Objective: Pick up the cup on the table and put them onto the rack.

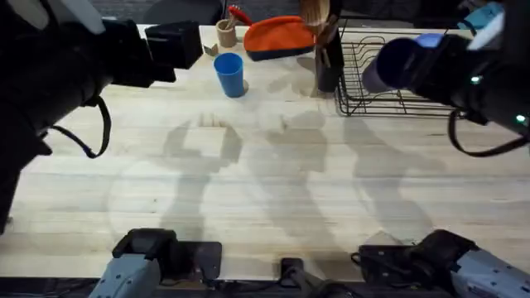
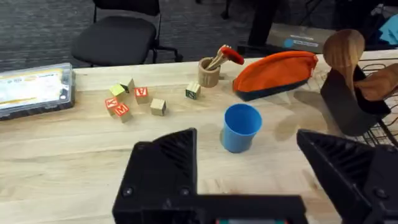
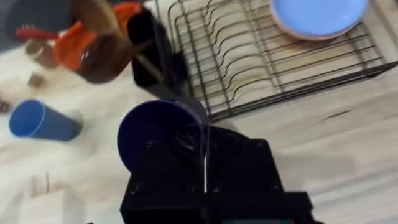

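Two arms reach over the pale wooden worktop (image 1: 265,190), one from each side. Largest of the things is the black wire rack (image 1: 389,79) at the far right corner; in the right wrist view a blue plate (image 3: 318,15) lies at its far end, and a black utensil holder (image 1: 329,62) with wooden spoons stands just beside its left edge. Next comes the orange pouch (image 1: 277,37) at the far edge, left of the holder. The right hand (image 3: 202,140) hangs above the worktop at the near left side of the rack, pinching the rim of the dark navy cup (image 1: 397,64), which is tipped on its side with its mouth toward the camera. The left hand (image 2: 249,162) hovers with its fingers spread wide, just short of the bright blue cup (image 1: 230,74), which stands upright on the worktop near the pouch. Behind it stands a small tan wooden cup (image 1: 226,33), and lettered wooden blocks (image 2: 134,99) lie scattered to its left.
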### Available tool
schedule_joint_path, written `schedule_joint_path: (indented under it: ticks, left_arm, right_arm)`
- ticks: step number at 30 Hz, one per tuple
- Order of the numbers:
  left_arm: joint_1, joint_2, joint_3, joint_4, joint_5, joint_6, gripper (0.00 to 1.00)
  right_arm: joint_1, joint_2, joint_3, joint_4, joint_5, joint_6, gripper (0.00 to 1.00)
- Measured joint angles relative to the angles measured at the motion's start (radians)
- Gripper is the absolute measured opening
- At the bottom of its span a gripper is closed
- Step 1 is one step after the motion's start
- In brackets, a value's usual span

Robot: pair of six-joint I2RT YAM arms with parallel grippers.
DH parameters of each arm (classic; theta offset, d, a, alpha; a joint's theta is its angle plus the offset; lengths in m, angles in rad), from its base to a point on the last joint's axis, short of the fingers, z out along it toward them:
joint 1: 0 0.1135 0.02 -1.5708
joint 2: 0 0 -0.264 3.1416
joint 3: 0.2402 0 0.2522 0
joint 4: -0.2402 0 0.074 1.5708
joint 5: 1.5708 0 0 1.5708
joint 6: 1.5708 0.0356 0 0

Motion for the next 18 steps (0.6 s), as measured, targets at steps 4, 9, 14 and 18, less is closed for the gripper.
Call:
schedule_joint_path:
  ticks: [4,9,14,18]
  left_arm:
    - [0.0,0.0,0.0,0.0,0.0,0.0,0.993]
    - [0.0,0.0,0.0,0.0,0.0,0.0,0.993]
    - [0.0,0.0,0.0,0.0,0.0,0.0,0.993]
    - [0.0,0.0,0.0,0.0,0.0,0.0,0.993]
  right_arm:
    - [0.0,-0.029,0.0,-0.01,0.06,0.0,0.03]
    - [0.0,-0.025,0.0,-0.066,0.089,0.0,0.03]
    - [-0.063,0.064,0.0,0.087,0.176,0.0,0.03]
    - [-0.112,0.107,0.0,0.221,0.086,-0.027,0.03]
